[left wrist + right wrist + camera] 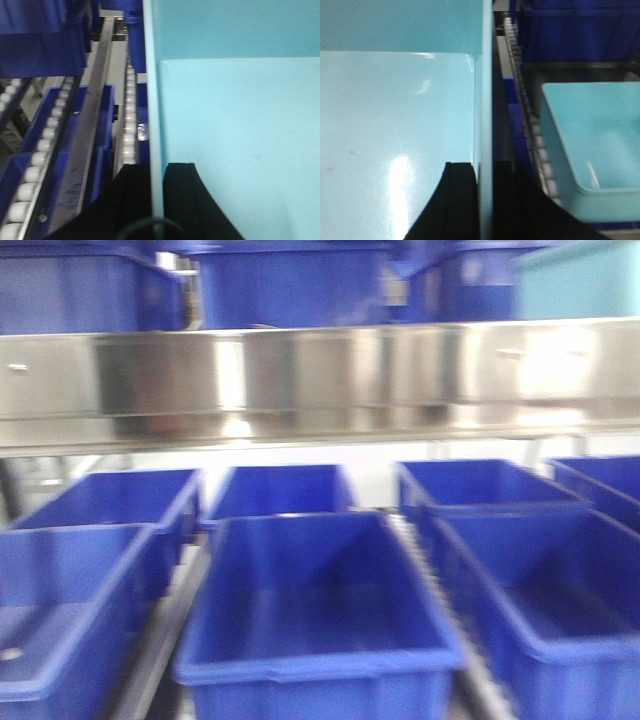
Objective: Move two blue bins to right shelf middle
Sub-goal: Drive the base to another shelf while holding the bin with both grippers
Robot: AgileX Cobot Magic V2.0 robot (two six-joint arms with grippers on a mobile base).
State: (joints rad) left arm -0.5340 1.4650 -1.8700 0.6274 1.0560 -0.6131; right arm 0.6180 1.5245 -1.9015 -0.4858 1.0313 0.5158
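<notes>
Both grippers hold one pale blue bin by opposite walls. In the left wrist view my left gripper point(157, 167) is shut on the left wall of this bin point(240, 140), with one black finger point(134, 192) outside and one inside. In the right wrist view my right gripper point(485, 167) is shut on the right wall of the same bin point(395, 110). A second pale blue bin point(595, 140) rests on the rollers just to the right. The front view shows a pale blue bin point(580, 280) at the top right, above the steel shelf's shiny front rail point(300, 375).
Dark blue bins point(320, 610) fill the tier below the rail, and more point(290, 280) stand on the tier above it. White roller tracks point(129, 120) run beside the held bin's left wall. Another roller track point(532, 120) separates the two pale bins.
</notes>
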